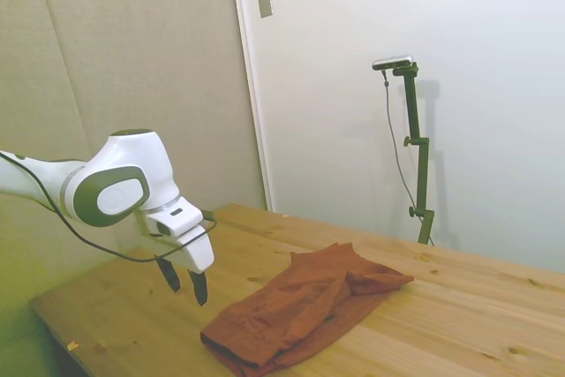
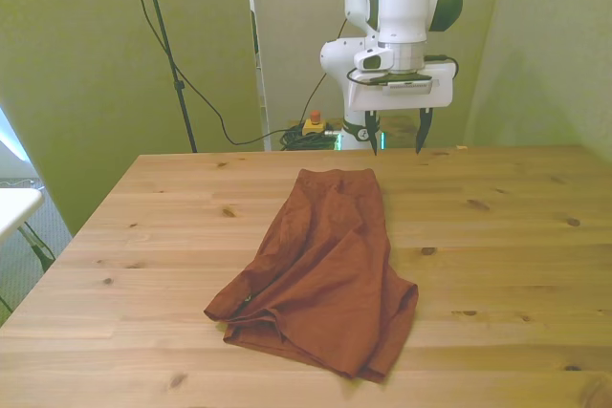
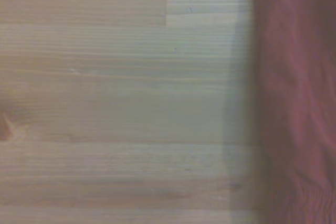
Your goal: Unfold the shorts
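A light wooden plank table (image 2: 507,265) fills the front view's lower half; crumpled rust-orange fabric shorts (image 2: 320,274) lie folded at its centre. Above their top edge hovers the white two-finger gripper (image 2: 394,145), its dark fingers (image 1: 199,287) spread, empty.

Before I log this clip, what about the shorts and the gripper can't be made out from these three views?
- Shorts: folded over themselves in the side and front views, so the under-layers, and any drawstring, are hidden.
- Wrist view: blurred; only one soft rust edge of the shorts shows beside bare table, cut off by the frame.
- Gripper: open above the table; the front view alone cannot settle its height.
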You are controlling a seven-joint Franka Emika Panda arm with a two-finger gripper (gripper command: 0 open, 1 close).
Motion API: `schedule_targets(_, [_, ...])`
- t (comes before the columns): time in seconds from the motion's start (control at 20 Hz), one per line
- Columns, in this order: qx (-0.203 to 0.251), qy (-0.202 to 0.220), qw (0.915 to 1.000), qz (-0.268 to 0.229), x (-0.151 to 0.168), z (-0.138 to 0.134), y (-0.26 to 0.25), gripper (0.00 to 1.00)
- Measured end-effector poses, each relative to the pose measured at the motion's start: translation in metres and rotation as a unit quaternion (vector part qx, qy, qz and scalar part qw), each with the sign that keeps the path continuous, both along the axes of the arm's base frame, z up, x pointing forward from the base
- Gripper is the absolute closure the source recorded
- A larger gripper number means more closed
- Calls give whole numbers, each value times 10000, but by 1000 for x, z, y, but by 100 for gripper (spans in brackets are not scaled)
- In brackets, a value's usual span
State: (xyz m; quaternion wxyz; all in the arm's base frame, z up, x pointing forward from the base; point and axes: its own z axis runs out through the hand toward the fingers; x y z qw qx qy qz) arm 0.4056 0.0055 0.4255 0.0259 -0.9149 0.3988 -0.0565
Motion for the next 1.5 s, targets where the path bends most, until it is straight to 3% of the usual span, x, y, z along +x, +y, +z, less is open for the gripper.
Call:
schedule_targets(0.25, [78,-153,9997,-195,5,16,-18,0])
schedule_targets(0.4, [231,-254,9985,-429,4,41,-66,0])
schedule_targets(0.55, [460,-276,9965,-644,-15,49,-123,0])
schedule_targets(0.75, [1019,-138,9901,-951,-34,20,-195,0])
schedule_targets(0.9, [1420,54,9834,-1128,-30,0,-236,0])
schedule_targets(1.3, [1924,591,9736,-1079,14,-41,-254,0])
schedule_targets(1.35, [1955,636,9734,-1008,16,-46,-251,100])
schedule_targets(1.5, [2140,744,9708,-794,19,-54,-237,100])
